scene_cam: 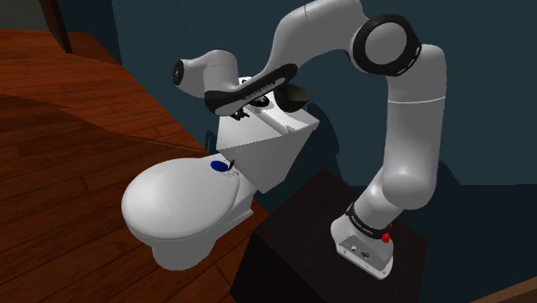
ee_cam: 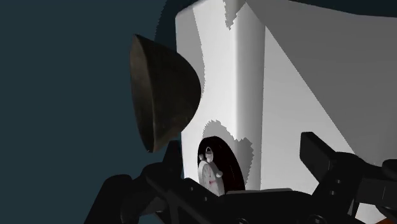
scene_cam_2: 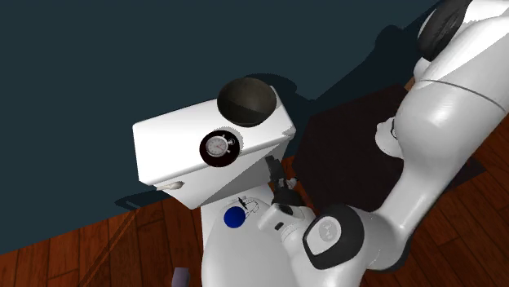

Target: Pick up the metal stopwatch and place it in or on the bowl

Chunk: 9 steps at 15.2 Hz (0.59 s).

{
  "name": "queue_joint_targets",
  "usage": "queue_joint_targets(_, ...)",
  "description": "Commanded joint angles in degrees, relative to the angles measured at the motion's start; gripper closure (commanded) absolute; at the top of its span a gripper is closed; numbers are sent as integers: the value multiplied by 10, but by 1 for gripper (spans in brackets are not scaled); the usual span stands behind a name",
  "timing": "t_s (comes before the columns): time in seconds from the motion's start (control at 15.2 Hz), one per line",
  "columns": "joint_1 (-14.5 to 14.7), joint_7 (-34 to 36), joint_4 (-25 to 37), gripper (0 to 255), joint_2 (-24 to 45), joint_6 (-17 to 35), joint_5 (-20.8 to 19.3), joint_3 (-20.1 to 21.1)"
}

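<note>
The stopwatch [scene_cam_2: 219,147] is a small silver round watch lying on a dark disc on top of the white toilet tank [scene_cam_2: 175,143]. Beside it on the tank top stands the dark brown bowl [scene_cam_2: 246,100], empty. In the wrist view the stopwatch [ee_cam: 210,172] shows low between my fingers and the bowl [ee_cam: 159,92] shows large at the upper left. My black gripper [scene_cam_2: 279,178] hovers off the tank's front edge, open, touching nothing. From the shoulder view the gripper [scene_cam: 248,107] hangs over the tank next to the bowl [scene_cam: 297,95].
A white toilet [scene_cam: 181,202] with its lid shut stands below the tank, with a small blue object [scene_cam: 219,164] at the lid's back. Dark blue walls close in behind. A wooden floor [scene_cam: 69,155] spreads to the shoulder view's left.
</note>
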Motion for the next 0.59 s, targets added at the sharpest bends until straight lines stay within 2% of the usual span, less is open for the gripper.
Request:
queue_joint_targets(0.0, 20, 6, 55, 0, 62, -32, -44, -23)
queue_joint_targets(0.33, 68, -16, 228, 0, 226, -98, -136, -90)
queue_joint_targets(0.53, 91, -57, 366, 0, 341, -126, -188, -136)
